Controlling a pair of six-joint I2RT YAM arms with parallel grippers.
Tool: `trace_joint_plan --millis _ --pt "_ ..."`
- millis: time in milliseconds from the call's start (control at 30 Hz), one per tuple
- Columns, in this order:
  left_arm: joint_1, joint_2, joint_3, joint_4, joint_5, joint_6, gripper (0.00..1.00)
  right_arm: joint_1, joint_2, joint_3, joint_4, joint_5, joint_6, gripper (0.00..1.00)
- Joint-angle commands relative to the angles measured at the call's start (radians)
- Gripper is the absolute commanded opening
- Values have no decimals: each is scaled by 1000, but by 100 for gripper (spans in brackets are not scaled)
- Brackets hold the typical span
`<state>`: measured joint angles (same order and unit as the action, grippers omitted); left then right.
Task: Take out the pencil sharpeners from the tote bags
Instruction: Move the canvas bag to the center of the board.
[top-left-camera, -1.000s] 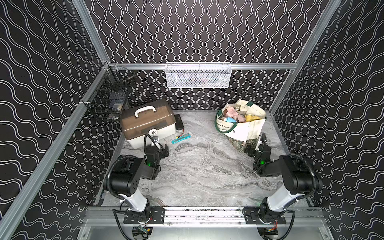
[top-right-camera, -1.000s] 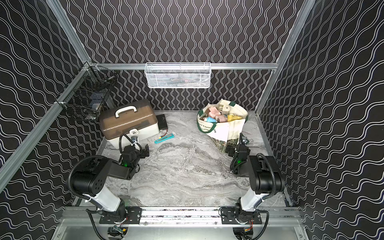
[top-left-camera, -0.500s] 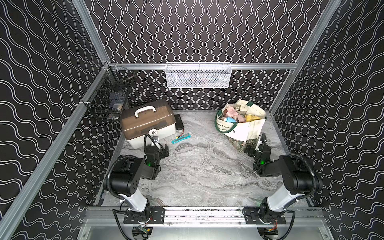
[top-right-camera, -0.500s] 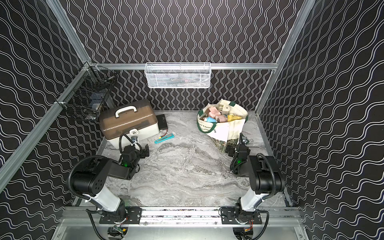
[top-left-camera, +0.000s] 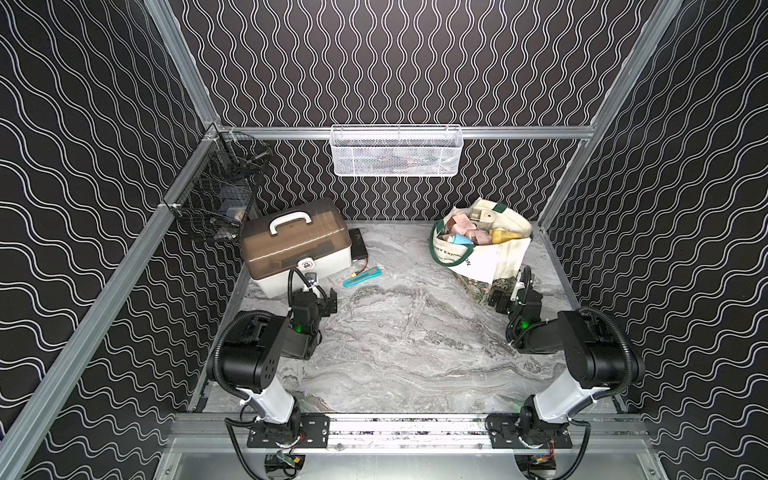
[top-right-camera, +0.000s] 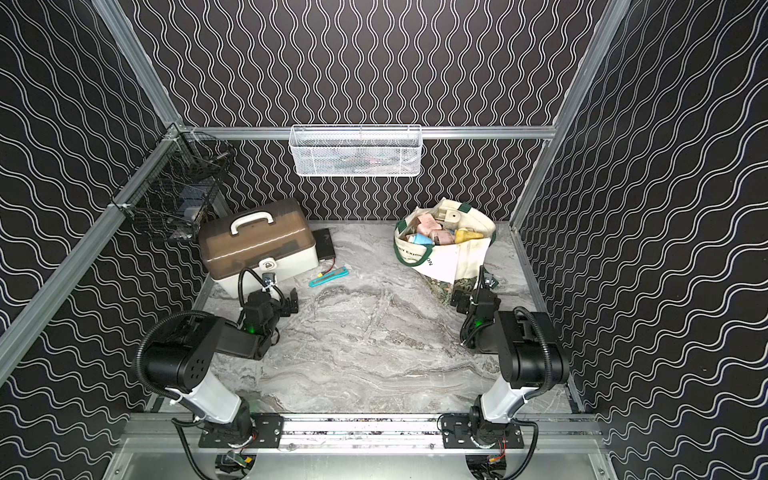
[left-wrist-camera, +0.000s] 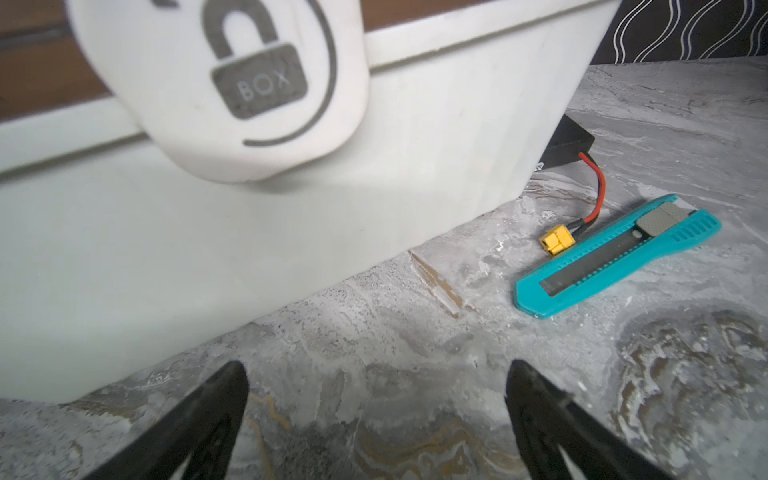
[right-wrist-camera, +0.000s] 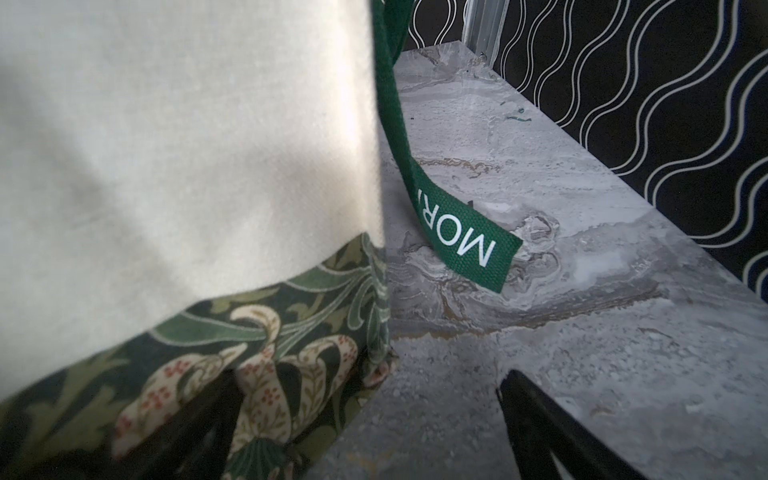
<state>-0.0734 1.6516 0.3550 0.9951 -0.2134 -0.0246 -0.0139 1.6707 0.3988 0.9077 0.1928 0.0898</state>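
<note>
Across the marbled worktop (top-left-camera: 395, 353) no sharpener is lying outside the bag, so the job is, by my reading, standing at its very start: reaching for the first one. The tote bag (top-left-camera: 490, 259) is standing near the far right corner with its mouth gaping upward. The pencil sharpeners (top-left-camera: 461, 227) are all crowding inside it, with pink, blue, cream and yellow ones showing on top.

The right fingers (right-wrist-camera: 532, 415) are spread wide and holding nothing, hanging low just beside the bag's leafy-print bottom corner. The left fingers (left-wrist-camera: 532, 407) are likewise gaping empty, facing the white box (top-left-camera: 299, 270) well apart from the bag.

The next move is calling for the right arm to be rising above the rim and dropping into the open mouth onto a top sharpener. The soft canvas is likely to be giving way under any push.

The bag's green lettering is showing only partly, "EX…ON". Its green strap (right-wrist-camera: 457, 245) is reading "MOR". The box latch (left-wrist-camera: 232, 83) is carrying "BOX" inside a padlock symbol.
</note>
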Motion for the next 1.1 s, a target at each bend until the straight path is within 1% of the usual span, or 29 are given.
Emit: trace_joint_plan --millis 0,233,367,500,567,667,733,767,800,833,867,900,933,1000,1033,1067 --pt "5 -2 7 42 13 19 99 2 0 3 73 -22 5 100" --pt "4 6 7 52 5 22 99 2 0 3 70 -23 6 100" --pt "6 2 18 25 43 26 99 0 0 8 60 -30 9 100" --pt "7 5 17 31 38 29 99 4 -10 -5 94 -4 -2 100" --pt "7 5 16 34 37 30 99 16 -73 0 41 49 3 100" --pt "-1 3 12 42 24 34 99 38 -230 9 -116 70 -10 100" --pt "-57 -1 -24 111 -82 64 99 51 -331 -11 -147 85 17 100" --pt "-85 2 -58 191 -136 77 99 51 -380 -11 -181 95 49 100" --pt "-106 8 -94 275 -168 94 99 51 -426 -2 -234 92 65 100" --pt "-113 6 -114 316 -165 105 99 51 -459 10 -282 83 70 100" --pt "-125 -2 -134 349 -171 120 99 51 -501 22 -335 85 104 100" --pt "-164 -30 -137 348 -226 150 99 51 -537 37 -390 93 160 100" --pt "-206 -73 -126 300 -286 181 99 49 -567 51 -435 93 197 100" --pt "-274 -208 -65 94 -376 221 99 51 -631 82 -531 68 204 100" --pt "-289 -265 -29 1 -423 177 99 50 -652 95 -563 63 215 100" --pt "-290 -339 14 -143 -473 48 99 50 -674 113 -606 57 236 100"
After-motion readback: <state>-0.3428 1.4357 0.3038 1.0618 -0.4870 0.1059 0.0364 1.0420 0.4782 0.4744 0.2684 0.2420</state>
